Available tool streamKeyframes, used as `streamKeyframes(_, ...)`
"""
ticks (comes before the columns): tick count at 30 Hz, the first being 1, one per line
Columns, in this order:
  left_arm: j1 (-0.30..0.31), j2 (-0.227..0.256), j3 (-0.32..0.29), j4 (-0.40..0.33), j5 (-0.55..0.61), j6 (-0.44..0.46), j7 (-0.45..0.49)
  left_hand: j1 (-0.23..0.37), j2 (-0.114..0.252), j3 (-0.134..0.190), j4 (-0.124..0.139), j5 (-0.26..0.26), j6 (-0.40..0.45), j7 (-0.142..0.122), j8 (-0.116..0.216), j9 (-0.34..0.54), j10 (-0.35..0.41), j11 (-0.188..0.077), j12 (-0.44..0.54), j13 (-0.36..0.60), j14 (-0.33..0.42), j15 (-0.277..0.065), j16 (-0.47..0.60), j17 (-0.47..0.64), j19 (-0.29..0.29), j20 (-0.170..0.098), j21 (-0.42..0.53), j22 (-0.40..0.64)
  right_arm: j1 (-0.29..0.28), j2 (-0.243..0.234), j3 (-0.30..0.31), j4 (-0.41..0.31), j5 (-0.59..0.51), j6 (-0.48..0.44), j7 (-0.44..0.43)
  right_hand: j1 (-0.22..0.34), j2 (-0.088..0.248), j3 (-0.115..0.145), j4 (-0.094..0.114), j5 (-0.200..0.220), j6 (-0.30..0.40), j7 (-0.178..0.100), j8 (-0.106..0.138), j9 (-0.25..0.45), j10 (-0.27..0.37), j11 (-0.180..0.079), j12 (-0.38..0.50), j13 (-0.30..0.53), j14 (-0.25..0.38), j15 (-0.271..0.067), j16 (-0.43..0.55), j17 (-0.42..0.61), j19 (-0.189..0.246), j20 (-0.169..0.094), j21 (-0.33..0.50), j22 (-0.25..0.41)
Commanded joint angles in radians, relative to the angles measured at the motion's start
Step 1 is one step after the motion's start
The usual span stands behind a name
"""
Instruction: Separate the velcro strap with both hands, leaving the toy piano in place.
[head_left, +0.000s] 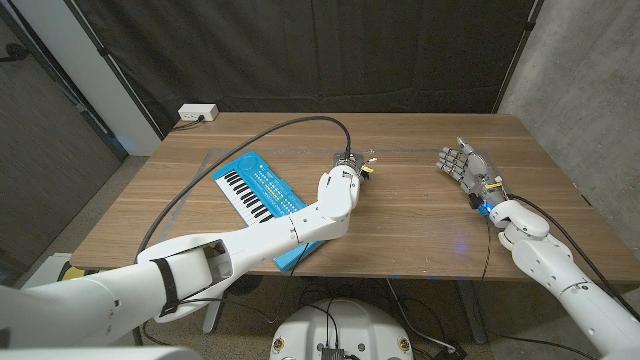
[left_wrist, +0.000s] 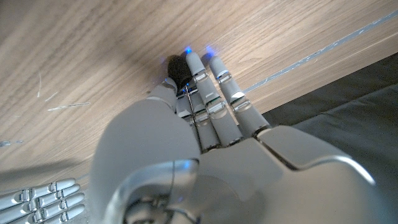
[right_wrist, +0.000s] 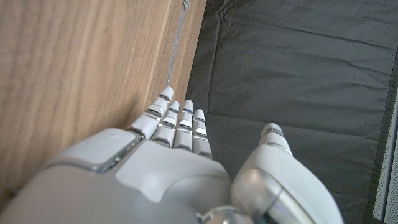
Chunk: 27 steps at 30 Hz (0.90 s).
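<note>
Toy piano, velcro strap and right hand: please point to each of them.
toy piano (head_left: 250, 190), head view, on its keys.
velcro strap (left_wrist: 179, 70), left wrist view, its dark end at the fingertips.
right hand (head_left: 466, 168), head view, mid-hand.

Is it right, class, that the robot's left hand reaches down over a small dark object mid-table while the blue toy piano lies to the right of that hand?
Not quite. The left hand does reach onto the dark object, but the head view shows the toy piano lying to that hand's left, not its right.
</note>
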Motion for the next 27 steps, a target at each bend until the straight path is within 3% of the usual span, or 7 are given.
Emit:
streamKeyframes(1,0.0,0.008,0.003,-0.012,-0.034,0.018,0.05,0.008,0.0,0.02,-0.002,0.001,0.024,0.001,0.012,0.013,0.094,-0.069,0.008,0.01,0.036,-0.002,0.007,-0.002,0.026,-0.011,0.012,-0.004,-0.01,0.002,0.002,-0.015,0.002,0.0,-0.006,0.008,0.003,-0.003,0.0,-0.004,0.005,-0.001,-0.003,0.004,0.01,-0.003,-0.005,0.002,0.008,0.001,-0.001,0.003,0.013,-0.004,-0.004,0.004)
streamKeyframes(9,0.021,0.031,-0.02,-0.061,-0.037,0.029,0.114,0.014,-0.001,0.029,-0.003,0.002,0.02,0.008,0.012,0.021,0.102,-0.075,0.01,0.017,0.051,-0.007,0.004,-0.002,0.033,-0.023,0.016,-0.008,-0.009,0.004,0.003,-0.019,-0.001,0.011,-0.007,0.008,0.003,-0.004,0.001,-0.004,0.006,-0.001,-0.002,0.004,0.011,-0.003,-0.005,0.002,0.008,0.0,-0.001,0.003,0.013,-0.004,-0.004,0.004)
streamKeyframes(18,0.093,0.072,-0.124,-0.164,-0.108,0.004,0.233,0.018,-0.001,0.037,-0.003,0.003,0.015,0.016,0.011,0.029,0.099,-0.073,0.008,0.023,0.059,-0.013,0.0,-0.003,0.039,-0.029,0.019,-0.01,-0.016,0.002,0.008,-0.037,-0.012,0.03,-0.021,0.008,0.005,-0.004,0.001,-0.004,0.007,-0.001,-0.002,0.004,0.011,-0.003,-0.005,0.002,0.008,0.0,-0.001,0.003,0.014,-0.004,-0.004,0.004)
streamKeyframes(27,0.153,0.083,-0.238,-0.204,-0.268,-0.071,0.325,0.019,-0.002,0.042,-0.002,0.003,0.015,0.017,0.011,0.034,0.103,-0.075,0.01,0.028,0.064,-0.016,-0.004,-0.003,0.043,-0.032,0.02,-0.011,-0.018,-0.002,0.01,-0.052,-0.019,0.04,-0.032,0.009,0.005,-0.004,0.0,-0.004,0.008,0.0,-0.002,0.004,0.011,-0.003,-0.005,0.003,0.009,0.0,-0.001,0.003,0.014,-0.005,-0.004,0.004)
